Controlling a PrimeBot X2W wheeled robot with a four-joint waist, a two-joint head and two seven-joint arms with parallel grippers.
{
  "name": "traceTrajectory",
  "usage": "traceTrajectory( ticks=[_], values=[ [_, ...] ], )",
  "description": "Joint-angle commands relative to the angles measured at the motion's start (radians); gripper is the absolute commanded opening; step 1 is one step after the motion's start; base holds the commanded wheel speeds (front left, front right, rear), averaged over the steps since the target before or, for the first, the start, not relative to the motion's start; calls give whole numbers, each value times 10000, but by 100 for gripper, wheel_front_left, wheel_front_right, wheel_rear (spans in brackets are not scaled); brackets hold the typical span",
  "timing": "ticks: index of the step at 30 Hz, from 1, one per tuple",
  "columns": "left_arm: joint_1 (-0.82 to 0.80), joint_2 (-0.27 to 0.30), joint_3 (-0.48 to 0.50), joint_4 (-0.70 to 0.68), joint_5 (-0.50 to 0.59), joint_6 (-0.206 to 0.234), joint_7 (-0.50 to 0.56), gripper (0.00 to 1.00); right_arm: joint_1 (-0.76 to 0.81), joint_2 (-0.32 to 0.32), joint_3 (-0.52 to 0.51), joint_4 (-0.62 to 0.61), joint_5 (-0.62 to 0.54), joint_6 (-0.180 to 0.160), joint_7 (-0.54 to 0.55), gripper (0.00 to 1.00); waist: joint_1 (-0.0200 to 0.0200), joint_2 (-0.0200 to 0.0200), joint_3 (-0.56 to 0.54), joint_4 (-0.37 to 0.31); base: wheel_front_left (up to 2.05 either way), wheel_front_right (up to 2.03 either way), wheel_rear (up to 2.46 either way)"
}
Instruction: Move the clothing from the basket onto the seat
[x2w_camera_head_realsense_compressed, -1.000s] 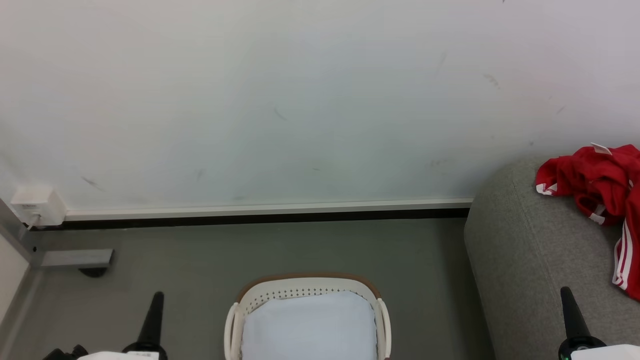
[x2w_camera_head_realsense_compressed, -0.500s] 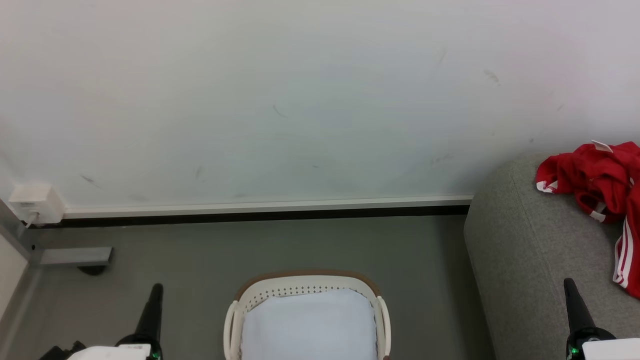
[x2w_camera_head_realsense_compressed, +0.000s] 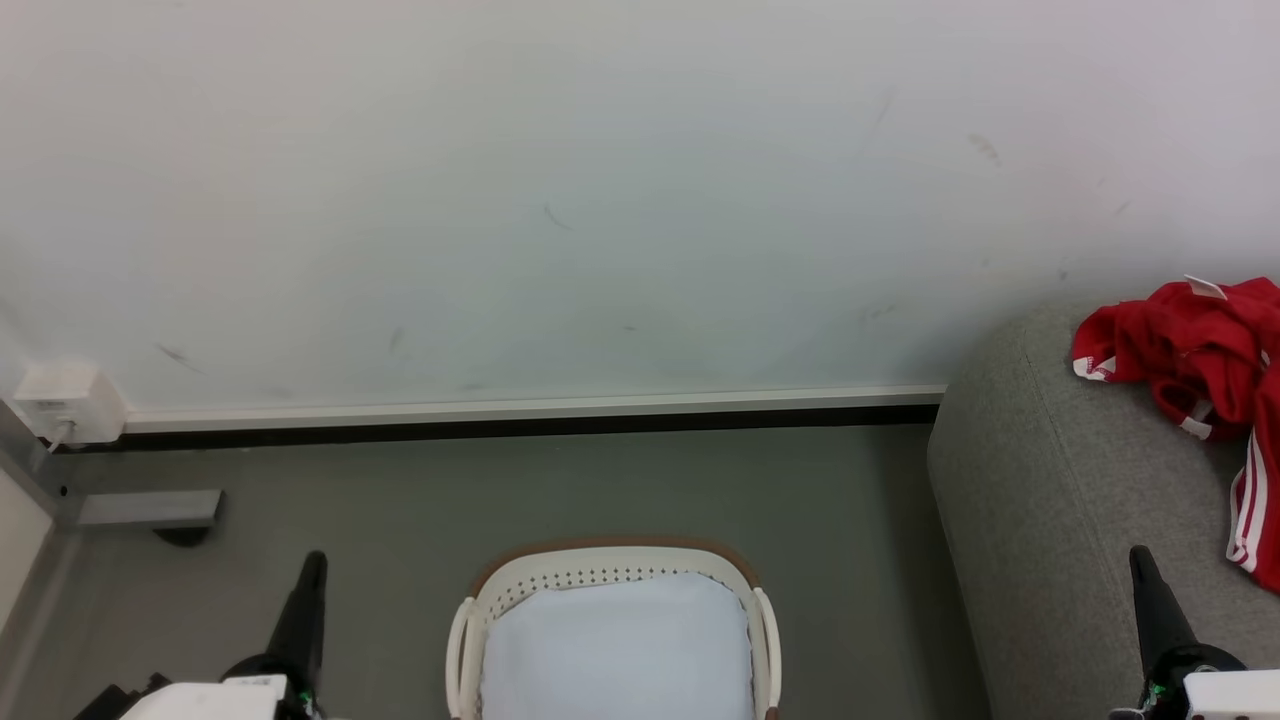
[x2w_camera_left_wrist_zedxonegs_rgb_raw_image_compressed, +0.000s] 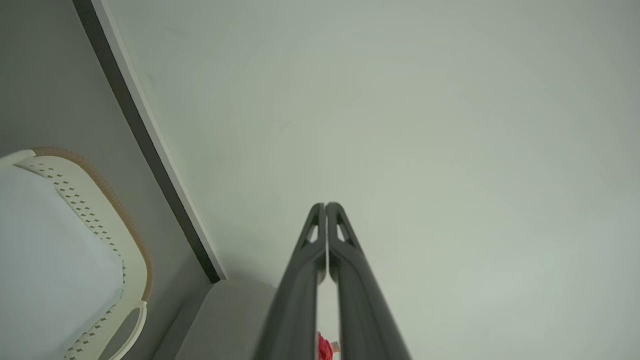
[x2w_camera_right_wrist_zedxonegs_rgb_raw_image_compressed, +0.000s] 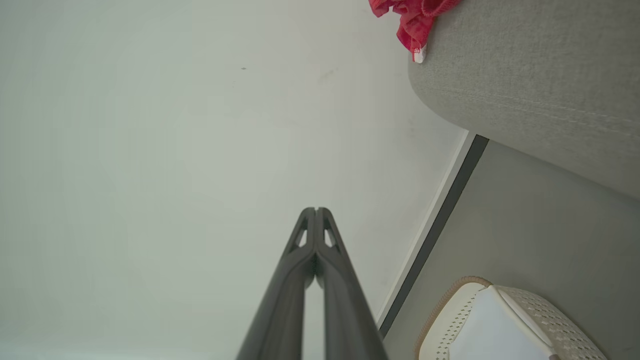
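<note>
**Lying on the seat (x2w_camera_head_realsense_compressed: 1040, 500) — red clothing (x2w_camera_head_realsense_compressed: 1190, 350)**

The clothing is crumpled on the seat's top at the R, near the wall (x2w_camera_head_realsense_compressed: 600, 200). The basket (x2w_camera_head_realsense_compressed: 610, 562) stands on the floor (x2w_camera_head_realsense_compressed: 600, 480), centre, pale lining (x2w_camera_head_realsense_compressed: 615, 650) showing inside. L gripper (x2w_camera_head_realsense_compressed: 314, 557) & R gripper (x2w_camera_head_realsense_compressed: 1138, 553) flank it — jaws pressed shut, holding nothing.

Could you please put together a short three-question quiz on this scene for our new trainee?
1. Fill in: the left pincer and the right pincer are both ____.
2. True or false: the red clothing lies in the basket.
3. What does the clothing rest on? A) the basket B) the grey seat C) the left pincer
Key: 1 shut; 2 false; 3 B.
</note>
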Motion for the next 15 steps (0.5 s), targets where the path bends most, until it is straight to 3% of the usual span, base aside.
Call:
traceTrajectory(
  ticks=[1,15],
  values=[
    [-164,33,42,-52,-305,-42,55,0,-177,-97,-48,-85,249,-21,82,0,-1,-1,11,-2,0,0,0],
    [-286,26,78,-85,-1310,-63,304,0,-282,-103,-128,-165,1263,-24,331,0,-1,-1,92,-18,0,0,0]
  ],
)
